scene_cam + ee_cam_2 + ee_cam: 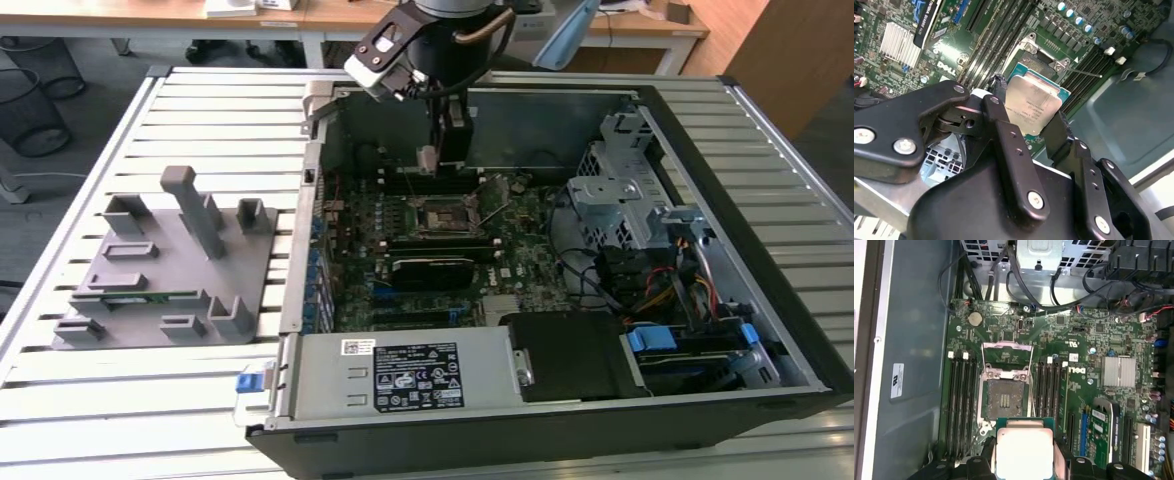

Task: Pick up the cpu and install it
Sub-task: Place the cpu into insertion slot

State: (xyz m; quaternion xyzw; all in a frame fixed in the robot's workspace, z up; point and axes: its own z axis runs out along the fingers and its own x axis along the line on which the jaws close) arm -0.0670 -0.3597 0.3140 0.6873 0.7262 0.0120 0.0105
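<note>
Your end effector [433,150] hangs inside the open computer case [747,130], which sits on the slatted counter [120,400]. It is clamped on the cpu: in both wrist views a black finger presses on each of two opposite edges of the chip.

Take the socket [437,218] as your landmark. In the exterior view the end effector is above it and offset toward the case wall opposite the labelled power supply [400,375].

The motherboard [1094,340] lies flat beneath. The socket [1004,400] is open on it, with its load plate [1006,354] swung back and its bed bare. Memory slots [961,405] run along both sides, parallel to the socket's longer side.

The cpu [1024,452] is held level, silvery top toward the camera. In the first wrist view it covers only the socket's near edge, so I judge it lifted clear and short of the bed, not seated. The bed lies ahead of the chip, on the load plate's side.

The chip's edges run close to parallel with the socket frame there. In the second wrist view the cpu [1033,107] shows the same grasp, with board visible past its free edges.
</note>
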